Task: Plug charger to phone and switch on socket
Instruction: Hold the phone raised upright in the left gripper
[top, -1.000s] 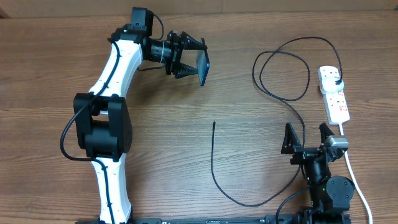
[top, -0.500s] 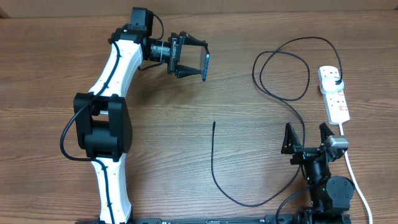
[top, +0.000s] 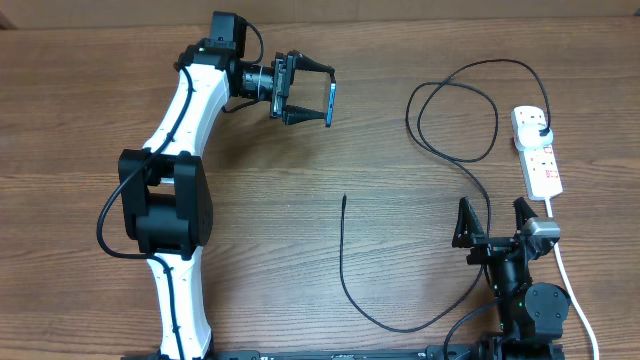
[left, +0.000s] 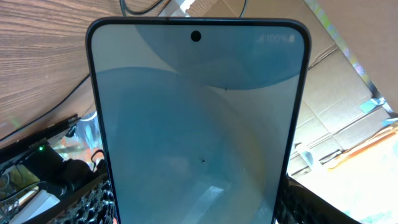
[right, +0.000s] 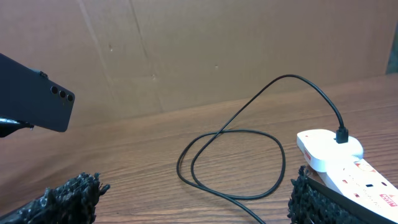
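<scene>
Okay, quick status from my end. The left arm runs up the left side of the overhead frame, elbow bent at mid-left, with its forearm angled to the upper centre and the wrist pointing right. The left gripper (top: 322, 97) has its jaws clamped on the long sides of the phone (top: 330, 101), which stands on edge in that view. In the left wrist view the pale blue screen fills the middle of the frame, punch-hole camera at the top. The right wrist view catches it at the far left, dark back and camera lenses showing, raised above the table (top: 420, 50).

The right arm is folded up at the lower right. The right gripper (top: 491, 212) points up the frame with its jaws spread wide, and its textured fingertips (right: 68, 193) sit at the bottom corners of its own view.

The charger (top: 343, 270) lies loose on the wood. Its free tip is mid-frame, well apart from the phone. From there it curves down along the bottom, passes close by the right gripper and loops at the upper right.

Its black plug (top: 541, 128) sits in the top outlet of the socket (top: 543, 170) at the right edge. The white cord (top: 570, 280) trails down from there.
</scene>
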